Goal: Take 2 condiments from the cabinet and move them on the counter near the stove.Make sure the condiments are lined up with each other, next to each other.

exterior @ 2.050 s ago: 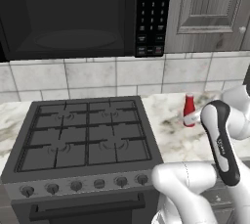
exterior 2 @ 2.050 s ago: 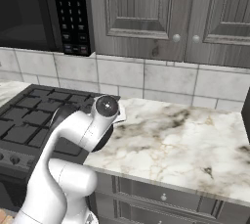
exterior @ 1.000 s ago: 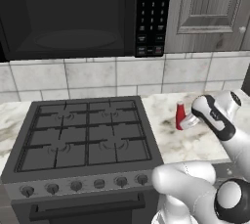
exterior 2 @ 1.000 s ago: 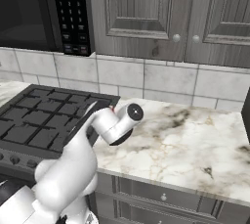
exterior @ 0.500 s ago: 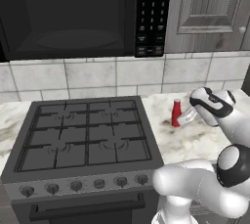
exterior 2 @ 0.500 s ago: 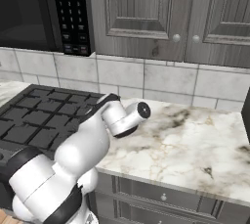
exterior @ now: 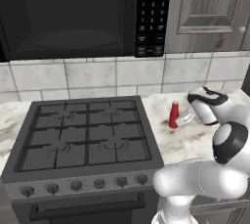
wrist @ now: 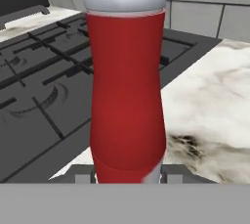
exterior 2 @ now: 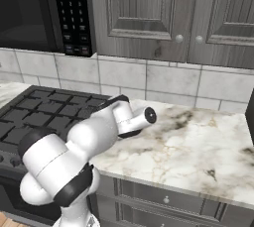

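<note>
A slim red squeeze bottle, one of the condiments, stands upright at the counter just right of the stove. My gripper reaches in from the right and is shut on the bottle's lower body. In the hand view the red bottle stands large between the fingertips, with the stove's black grates behind it and marble counter to the right. Whether its base touches the marble I cannot tell. The cabinet is in view.
A black microwave hangs over the stove. Grey panelled door cabinets sit above a tiled backsplash. The marble counter runs wide to the right of the arm, above grey drawers.
The hand has carried the red bottle a little left toward the stove and slightly lower. The arm's elbow swung out to the right and the wrist turned.
</note>
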Available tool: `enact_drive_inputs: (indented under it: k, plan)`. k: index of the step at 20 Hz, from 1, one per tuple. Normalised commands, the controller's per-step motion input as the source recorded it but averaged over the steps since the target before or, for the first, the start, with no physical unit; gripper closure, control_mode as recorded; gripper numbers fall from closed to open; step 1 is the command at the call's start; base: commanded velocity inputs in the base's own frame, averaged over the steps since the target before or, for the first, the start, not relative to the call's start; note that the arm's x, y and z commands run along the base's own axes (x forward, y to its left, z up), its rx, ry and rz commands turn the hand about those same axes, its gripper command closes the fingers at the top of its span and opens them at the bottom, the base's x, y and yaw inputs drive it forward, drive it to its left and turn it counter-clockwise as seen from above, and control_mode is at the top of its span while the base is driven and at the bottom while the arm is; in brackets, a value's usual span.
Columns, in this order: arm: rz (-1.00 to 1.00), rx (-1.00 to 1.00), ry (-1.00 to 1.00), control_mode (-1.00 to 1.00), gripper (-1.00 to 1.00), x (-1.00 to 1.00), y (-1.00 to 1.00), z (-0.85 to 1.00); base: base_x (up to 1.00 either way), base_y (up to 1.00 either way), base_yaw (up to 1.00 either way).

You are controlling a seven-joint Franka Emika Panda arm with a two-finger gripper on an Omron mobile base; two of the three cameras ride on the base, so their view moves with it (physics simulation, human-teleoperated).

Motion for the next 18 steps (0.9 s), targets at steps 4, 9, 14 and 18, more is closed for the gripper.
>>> enact_drive_inputs:
  k: [4,9,14,18]
  plan:
    - [0.0,0.0,0.0,-1.0,1.0,0.07,0.0,-0.22,0.0,0.0,0.0]
    - [0.0,0.0,0.0,-1.0,1.0,0.09,0.03,-0.04,0.0,0.0,0.0]
    - [0.0,0.0,0.0,-1.0,1.0,0.06,0.11,-0.04,0.0,0.0,0.0]
    - [0.0,0.0,0.0,-1.0,1.0,0.03,0.11,-0.16,0.0,0.0,0.0]
